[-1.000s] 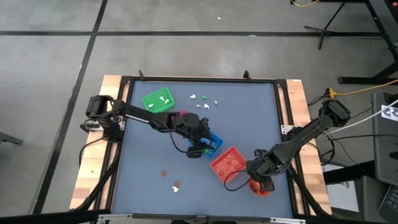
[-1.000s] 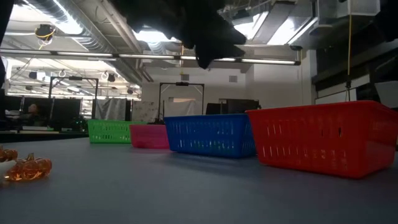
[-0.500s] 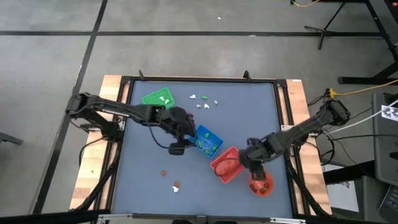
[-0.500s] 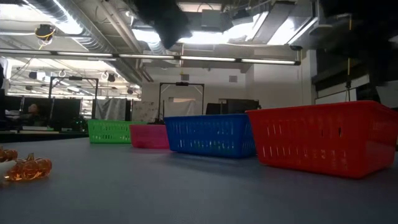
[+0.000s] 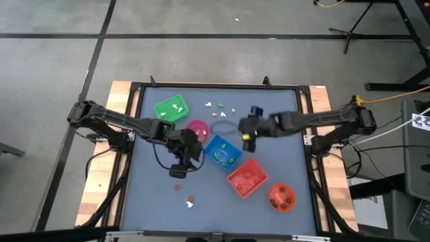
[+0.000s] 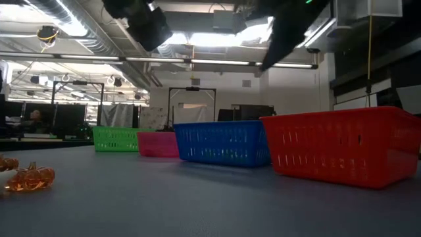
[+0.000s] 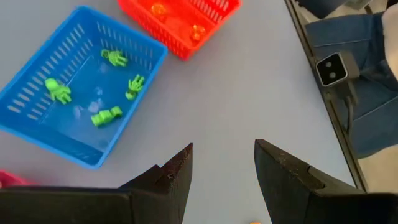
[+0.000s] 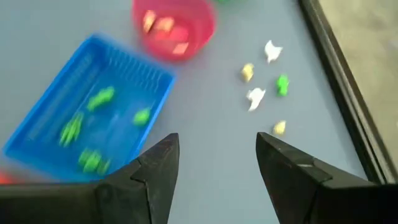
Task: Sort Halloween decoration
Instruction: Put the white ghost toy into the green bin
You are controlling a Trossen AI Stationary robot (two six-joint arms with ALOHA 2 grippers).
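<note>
Right gripper [image 5: 250, 136] now above trinkets [image 5: 220, 109]

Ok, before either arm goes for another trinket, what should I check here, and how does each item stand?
1. Left tool open and empty: ok.
2. Right tool open and empty: ok.
3. Loose trinkets in the right tool's view, unobstructed: ok.
4. Orange-brown trinket near the left tool, free on the table: ok.
5. Blue tray holds only green figures: ok.
6. Arms apart, no crossing: ok.
</note>
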